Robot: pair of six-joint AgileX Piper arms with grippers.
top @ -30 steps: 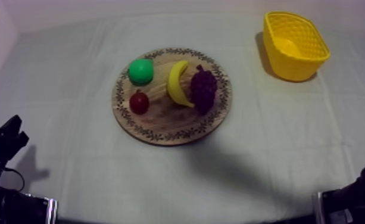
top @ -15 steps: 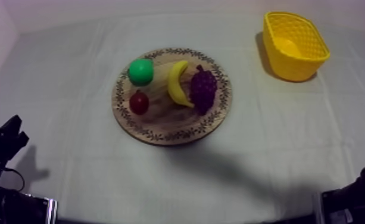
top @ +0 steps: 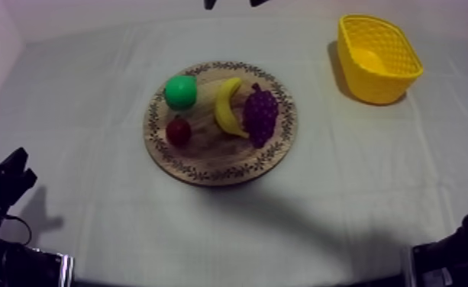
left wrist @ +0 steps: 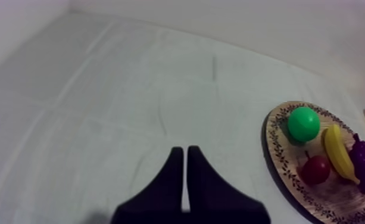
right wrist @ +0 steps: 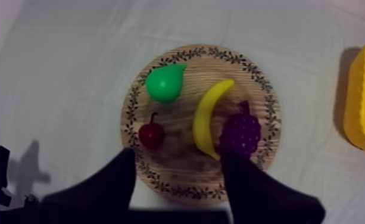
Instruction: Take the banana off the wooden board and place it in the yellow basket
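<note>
The banana [top: 227, 107] lies near the middle of the round wooden board [top: 206, 164]. One end seems to touch the bunch of grapes [top: 260, 114]. The green pear [top: 181, 91] and the small red fruit [top: 179, 131] sit on its other side, a little apart from it. Nothing has hold of the banana.

From where I stand, the job looks barely begun. The right gripper [right wrist: 178, 156] hangs above the board with its two black fingers spread wide and nothing between them. The descent, the grasp, the lift and the carry are all left to do.

The yellow basket [top: 378, 57] waits well apart from the board, toward the far right corner of the table, and I can make out no fruit in it. The left gripper [left wrist: 185, 152] rests low at its own side of the table, fingers pressed together into a wedge, holding nothing.

The grey-white cloth [top: 91, 99] is lightly creased, and a pale, bare wall [left wrist: 250, 24] stands behind the table's far edge.
</note>
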